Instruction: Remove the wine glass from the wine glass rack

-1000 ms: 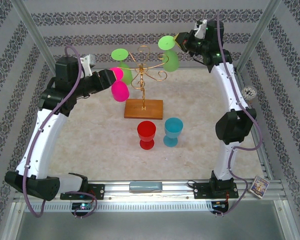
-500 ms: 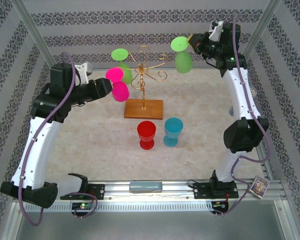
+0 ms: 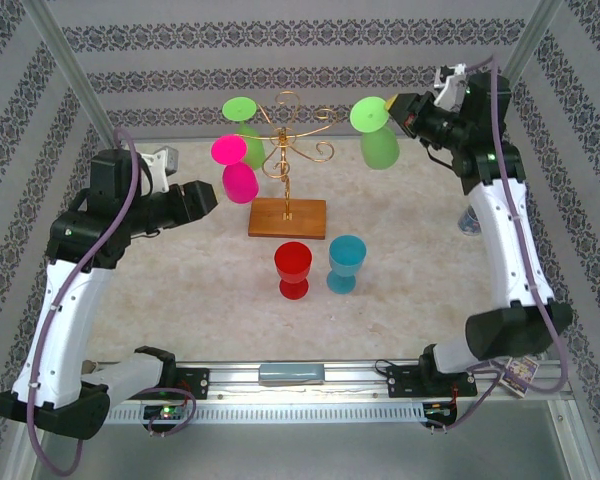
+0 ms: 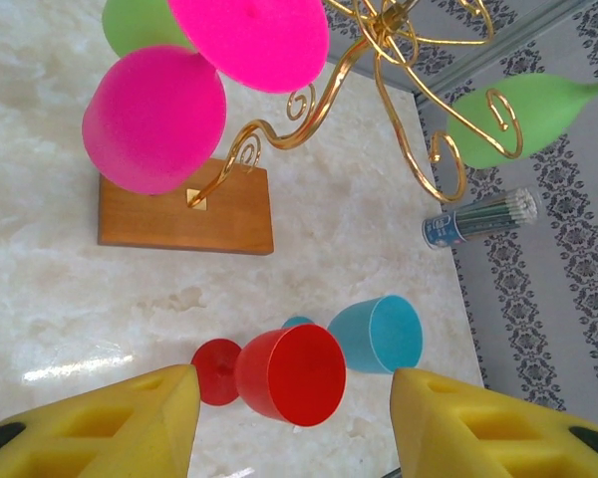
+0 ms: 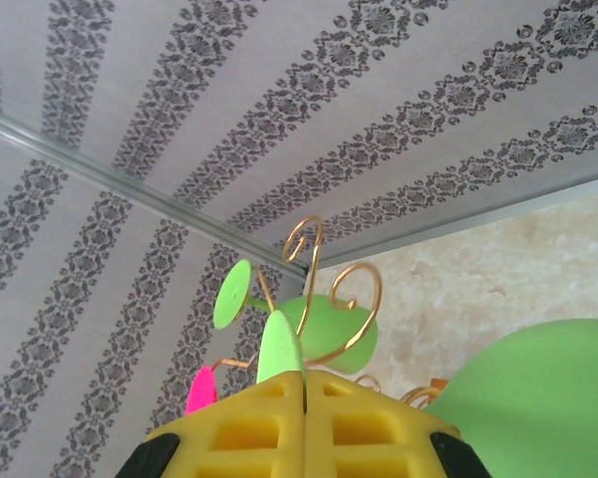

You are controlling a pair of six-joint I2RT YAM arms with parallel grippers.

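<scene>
We note the right gripper (image 3: 396, 108) clenched on the thin foot of the green wine glass (image 3: 380, 148). The glass sits in the air just right of the wine glass rack (image 3: 286, 150), clear of its gold arms. The left gripper (image 3: 206, 194) stands released near the pink glass (image 3: 239, 182) hanging on the rack, not touching it.

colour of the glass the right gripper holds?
Light green: the wine glass shows best in the top external view.

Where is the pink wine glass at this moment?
In the top view, the pink wine glass hangs upside down on the left side of the wine glass rack, beside a green glass, just right of the open left gripper.
</scene>
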